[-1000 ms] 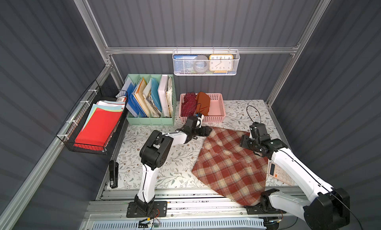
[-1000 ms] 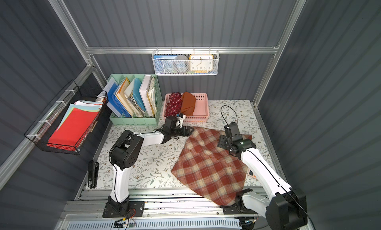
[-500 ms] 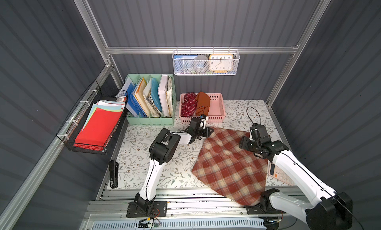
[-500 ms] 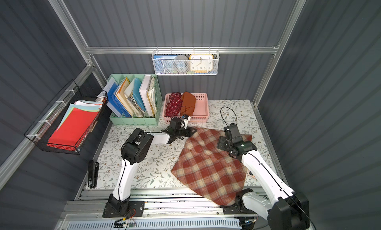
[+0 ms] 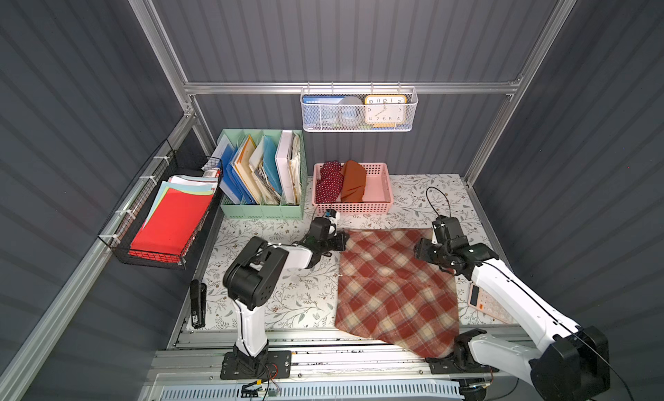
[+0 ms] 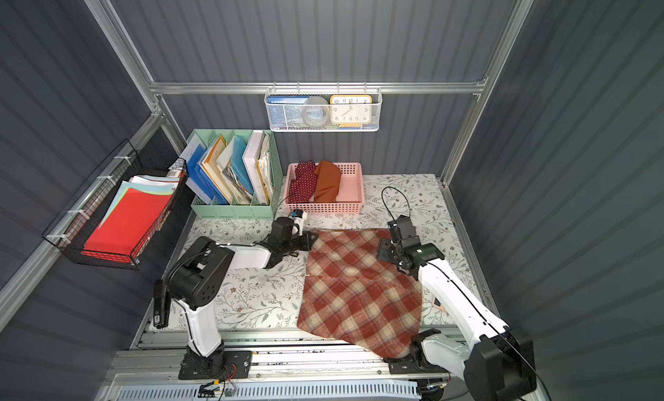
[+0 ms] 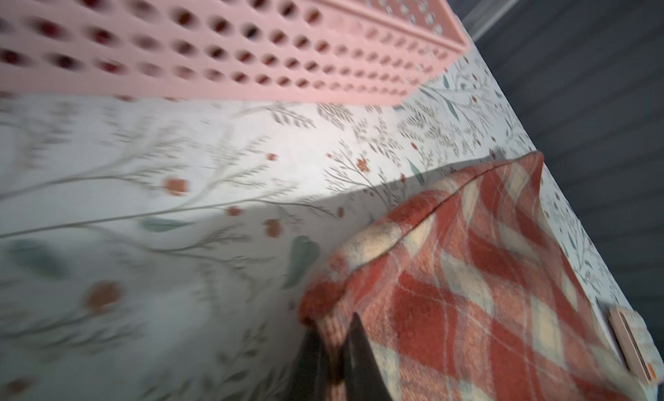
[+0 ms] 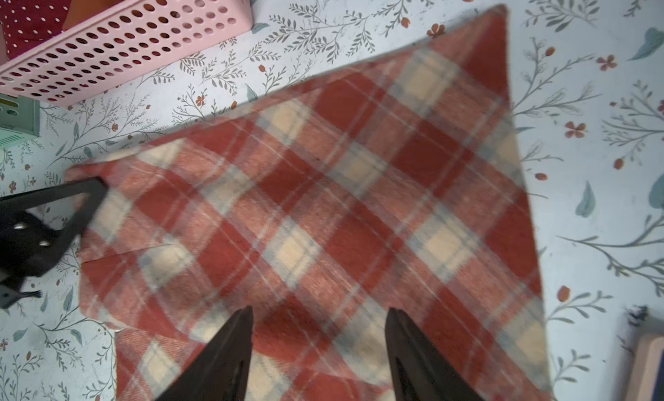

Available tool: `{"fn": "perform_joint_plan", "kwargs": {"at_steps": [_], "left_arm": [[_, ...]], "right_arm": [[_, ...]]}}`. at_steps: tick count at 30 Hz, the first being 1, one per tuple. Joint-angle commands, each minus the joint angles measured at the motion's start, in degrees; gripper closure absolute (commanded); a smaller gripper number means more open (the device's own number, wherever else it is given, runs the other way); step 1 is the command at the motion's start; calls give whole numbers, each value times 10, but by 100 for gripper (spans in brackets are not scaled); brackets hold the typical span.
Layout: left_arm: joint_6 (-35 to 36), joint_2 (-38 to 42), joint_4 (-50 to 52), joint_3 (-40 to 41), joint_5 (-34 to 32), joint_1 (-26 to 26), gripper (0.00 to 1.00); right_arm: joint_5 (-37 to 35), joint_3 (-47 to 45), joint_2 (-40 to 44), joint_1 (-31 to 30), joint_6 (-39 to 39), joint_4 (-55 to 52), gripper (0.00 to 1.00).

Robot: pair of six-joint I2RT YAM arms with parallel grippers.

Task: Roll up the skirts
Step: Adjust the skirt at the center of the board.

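The plaid skirt (image 5: 395, 284) lay flat on the bench's (image 5: 287, 295) right half, hem overhanging the near edge. The left tool (image 7: 332, 331) was pinched on its far-left corner. The right tool (image 8: 319, 311) hung spread above it near the far-right corner, seemingly not touching. Rolling looked barely begun: next, the right tool needed its own corner grip before both rolled nearward.

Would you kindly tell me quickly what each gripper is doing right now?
Left gripper: shut on the plaid skirt corner.
Right gripper: open, holding nothing.
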State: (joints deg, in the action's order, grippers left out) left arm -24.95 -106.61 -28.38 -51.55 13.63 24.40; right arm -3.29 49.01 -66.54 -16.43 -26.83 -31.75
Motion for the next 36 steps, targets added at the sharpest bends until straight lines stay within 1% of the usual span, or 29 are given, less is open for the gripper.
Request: {"fn": "perform_joint_plan", "kwargs": {"at_steps": [1, 3, 5, 7, 9, 10, 11, 12, 13, 14, 16, 17, 19, 20, 21, 23, 25, 26, 28, 30, 32, 34, 36], "left_arm": [[15, 48, 59, 22, -84, -63, 100], [31, 64, 74, 19, -121, -76, 100], [38, 68, 82, 4, -131, -88, 100], [56, 44, 113, -42, -132, -96, 100], [66, 4, 148, -92, -134, -101, 100], [65, -12, 165, -113, -139, -102, 98], [60, -20, 178, -126, -148, -102, 92], [53, -22, 188, -132, -150, -102, 79], [43, -17, 194, -131, -155, -103, 59], [31, -6, 200, -123, -162, -103, 43], [13, 27, 211, -94, -185, -103, 25], [4, 45, 216, -79, -199, -103, 19], [-9, 80, 234, -52, -227, -102, 9], [-18, 102, 247, -39, -241, -103, 1], [-30, 128, 262, -26, -253, -103, 1], [-51, 185, 286, 9, -245, -103, 1], [-74, 247, 315, 46, -218, -102, 0], [-83, 280, 351, 62, -219, -102, 1], [-96, 345, 405, 99, -199, -101, 3], [-123, 415, 454, 150, -180, -94, 8], [-152, 467, 487, 193, -172, -77, 13], [-187, 497, 521, 219, -172, -63, 16], [-208, 508, 550, 233, -176, -52, 19]], "right_arm": [[16, 0, -22, -11, -6, 20, 36], [17, 3, -25, -15, -7, 26, 36], [21, 8, -54, -16, -6, 31, 36], [26, 18, -67, -17, -3, 30, 36], [29, 21, -75, -18, -2, 32, 36], [31, 23, -79, -18, -2, 33, 36], [32, 23, -81, -18, -2, 33, 36], [33, 24, -82, -19, -5, 31, 36], [34, 24, -82, -22, -7, 27, 36], [34, 22, -80, -28, -8, 24, 36], [18, 14, -72, -44, -14, 16, 36], [11, 11, -70, -52, -15, 11, 35], [4, 3, -64, -64, -19, 3, 35], [1, -2, -61, -71, -22, -2, 35], [-4, -2, -60, -79, -27, -15, 35], [-30, -9, -45, -101, -47, -46, 35], [-47, -33, -16, -129, -86, -77, 35], [-48, -53, 5, -145, -110, -93, 36], [-59, -89, 47, -183, -171, -128, 36], [-70, -128, 95, -228, -243, -169, 36], [-79, -158, 133, -271, -306, -202, 36], [-83, -175, 156, -307, -364, -231, 37], [-79, -177, 158, -337, -396, -248, 37]]}}
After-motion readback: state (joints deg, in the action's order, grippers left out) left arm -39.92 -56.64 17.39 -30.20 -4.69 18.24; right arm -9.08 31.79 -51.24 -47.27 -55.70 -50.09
